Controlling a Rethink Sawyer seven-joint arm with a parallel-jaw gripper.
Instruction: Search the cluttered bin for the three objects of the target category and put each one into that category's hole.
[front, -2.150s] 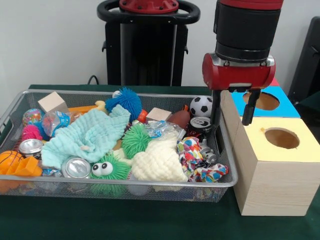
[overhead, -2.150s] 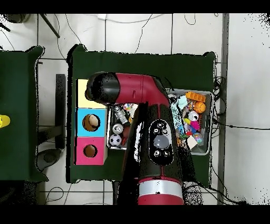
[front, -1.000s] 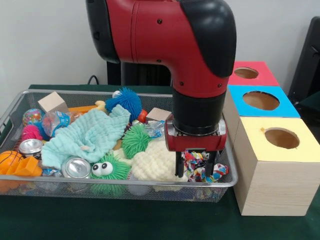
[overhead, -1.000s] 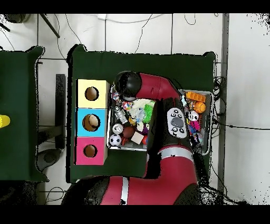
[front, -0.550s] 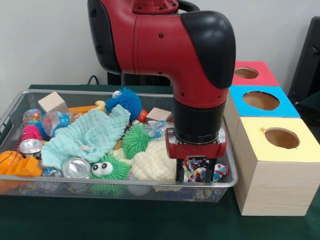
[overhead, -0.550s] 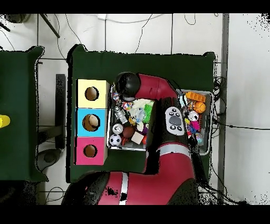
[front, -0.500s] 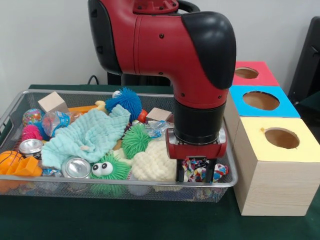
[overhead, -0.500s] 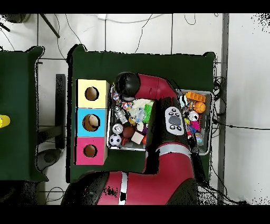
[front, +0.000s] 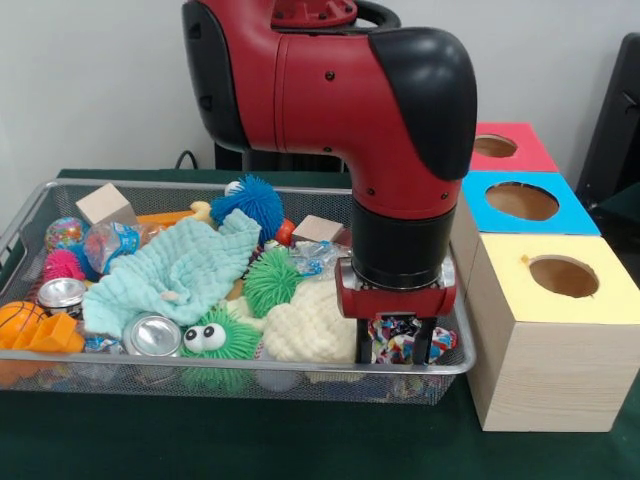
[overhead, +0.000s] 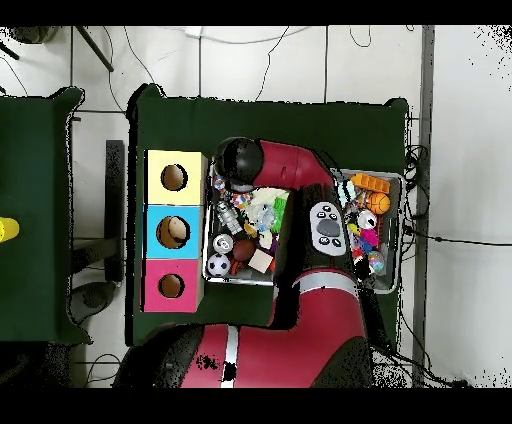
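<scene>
Green cloth covered the table (front: 300, 440) and the wire bin (front: 200, 372) sat packed on it, with three wooden boxes in a row beside it: the yellow-topped box (front: 560, 290), the blue-topped box (front: 522, 203) and the red-topped box (front: 500, 148). Down went the arm, a shade lower than half a second before, and the gripper (front: 396, 345) now sat right in the clutter at the bin's front corner, about five o'clock of the bin in the front view. Its fingers (front: 364, 345) stood apart, straddling the multicoloured knotted cloth (front: 400, 335), one on each side; whether they pressed it could not be told. Two seconds earlier that gripper had hung high by the yellow box. Just at nine o'clock of the gripper lay the cream fuzzy cloth (front: 310, 325), and beyond it the green googly-eyed ball (front: 215, 338), the silver can (front: 155, 335) and the mint towel (front: 180, 270), none shifted. From overhead, the arm (overhead: 300, 200) covered the bin's middle.
</scene>
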